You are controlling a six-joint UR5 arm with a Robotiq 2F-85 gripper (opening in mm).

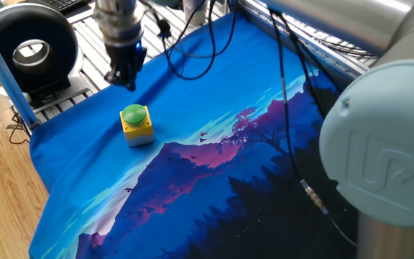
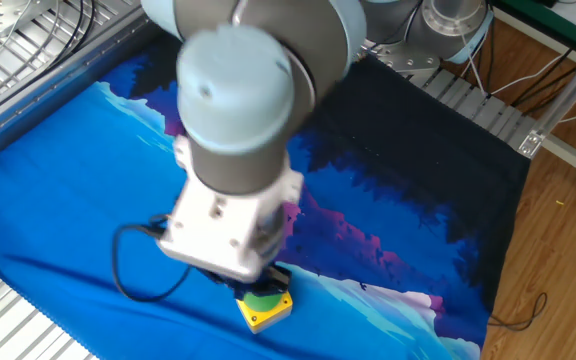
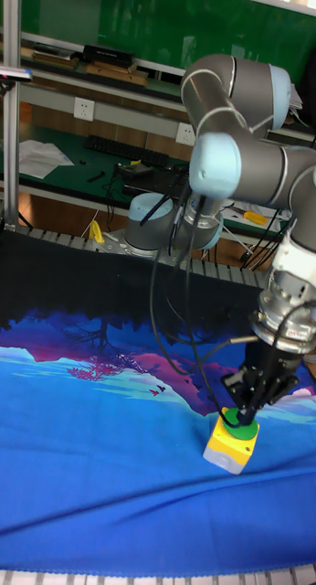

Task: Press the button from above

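The robot arm (image 2: 238,120) fills the middle of the other fixed view, its grey rounded joint and white wrist block hanging directly over the button (image 2: 264,303), so that only the front part of the green dome and yellow box shows beneath it. The box sits on a blue cloth (image 2: 58,200) printed with purple mountains and dark trees, and a black cable (image 2: 133,275) loops out from the wrist over the cloth to the left
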